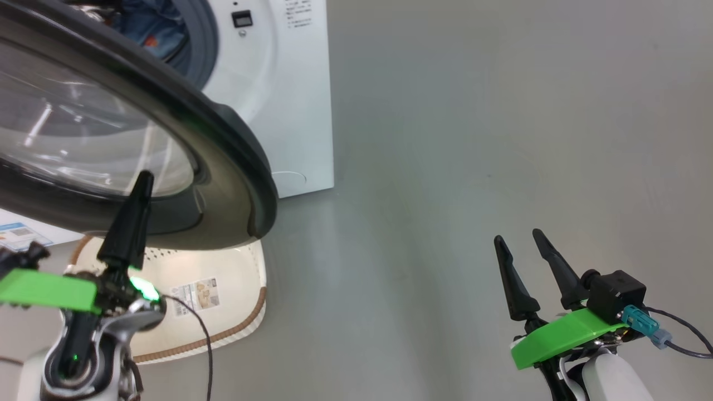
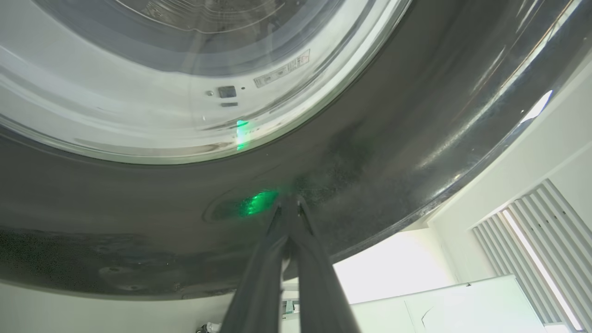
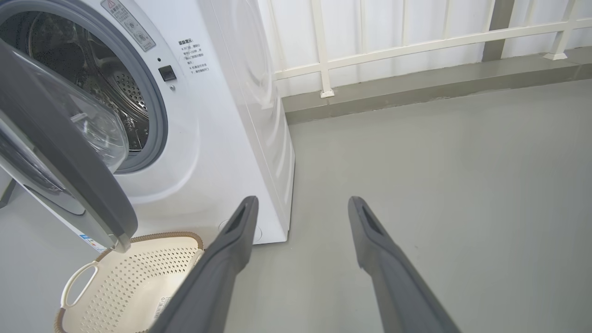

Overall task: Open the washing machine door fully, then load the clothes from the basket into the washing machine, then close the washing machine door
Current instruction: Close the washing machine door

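L fingers (image 2: 312, 263) together, tips at washing machine door (image 2: 393, 138), glass window (image 2: 138, 106) above

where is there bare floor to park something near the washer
Bare grey floor stretches right of the washing machine, from its side panel to the right gripper. Crowded: in front of the machine, the basket sits under the swung-out door.

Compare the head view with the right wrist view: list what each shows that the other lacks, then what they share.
Head view, not right wrist view: the shut left gripper, raised against the washing machine door, and blue clothes in the drum opening.
Right wrist view, not head view: the perforated steel drum wall, a basket handle and a white railing.
Both: the washing machine, its open door, the basket beneath it with its visible part empty, and the open right gripper.
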You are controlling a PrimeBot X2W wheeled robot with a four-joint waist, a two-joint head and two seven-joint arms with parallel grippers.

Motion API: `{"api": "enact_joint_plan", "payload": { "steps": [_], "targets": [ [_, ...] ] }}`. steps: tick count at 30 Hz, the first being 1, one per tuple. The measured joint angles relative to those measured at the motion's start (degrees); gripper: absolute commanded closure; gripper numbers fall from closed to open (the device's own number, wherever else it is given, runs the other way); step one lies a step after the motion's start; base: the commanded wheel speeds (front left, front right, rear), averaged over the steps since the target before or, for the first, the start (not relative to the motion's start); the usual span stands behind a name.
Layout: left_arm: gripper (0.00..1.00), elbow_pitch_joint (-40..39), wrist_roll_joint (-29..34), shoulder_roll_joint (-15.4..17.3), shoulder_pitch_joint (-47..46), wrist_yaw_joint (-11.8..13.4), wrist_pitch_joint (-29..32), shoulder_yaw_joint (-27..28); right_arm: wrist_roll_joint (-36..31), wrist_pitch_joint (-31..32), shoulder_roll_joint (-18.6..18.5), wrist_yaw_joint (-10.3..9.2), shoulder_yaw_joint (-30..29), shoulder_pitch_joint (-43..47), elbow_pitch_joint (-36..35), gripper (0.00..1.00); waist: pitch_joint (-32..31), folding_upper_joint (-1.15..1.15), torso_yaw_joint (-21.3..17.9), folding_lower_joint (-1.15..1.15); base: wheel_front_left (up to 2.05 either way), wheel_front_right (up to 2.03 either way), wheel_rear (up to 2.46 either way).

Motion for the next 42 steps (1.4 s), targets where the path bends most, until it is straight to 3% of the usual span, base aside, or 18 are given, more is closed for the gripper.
{"api": "enact_joint_plan", "payload": {
  "steps": [19,20,21,22,28,34,38,42],
  "targets": [
    [1.0,-7.5,1.3,0.1,14.1,0.0,-12.8,-1.6,0.4,0.0,0.0,0.0,-0.1,2.3,0.2,0.0,-5.0,0.0,4.2,0.0,0.0,0.0,0.0],
    [0.64,-8.6,2.2,0.1,15.9,0.0,-15.5,-1.7,0.7,0.0,0.0,0.0,-0.1,2.3,0.2,0.0,-5.6,0.0,4.7,0.0,0.0,0.0,0.0],
    [0.15,-8.6,2.2,0.1,15.9,0.0,-15.5,-1.7,0.7,0.0,0.0,0.0,-0.1,2.3,0.2,0.0,-5.6,0.0,4.7,0.0,0.0,0.0,0.0],
    [0.0,-8.8,2.7,0.1,16.4,0.0,-16.5,-1.7,1.0,0.0,0.0,0.0,0.0,2.3,0.2,0.0,-5.8,0.0,4.8,0.0,0.0,0.0,0.0],
    [0.0,-11.0,10.2,0.8,19.1,0.0,-24.9,-2.4,1.4,0.0,0.0,0.0,0.0,2.4,0.3,0.0,-6.5,0.0,5.2,0.0,0.0,0.0,0.0],
    [0.0,-11.0,20.0,6.3,21.7,0.0,-36.3,-9.7,1.4,0.0,0.0,0.0,0.0,2.5,0.2,0.0,-7.1,0.0,5.5,0.0,0.0,0.0,0.0],
    [0.0,-7.3,32.5,10.4,22.4,0.0,-39.1,-12.1,1.4,0.0,0.0,0.0,-0.1,2.6,0.2,0.0,-7.5,0.0,5.7,0.0,0.0,0.0,0.0],
    [0.0,-6.7,44.0,7.7,22.4,0.0,-39.4,-8.0,1.4,0.0,0.0,0.0,-0.1,3.4,0.1,0.0,-7.6,0.0,6.0,0.0,0.0,0.0,0.0]
  ]
}}
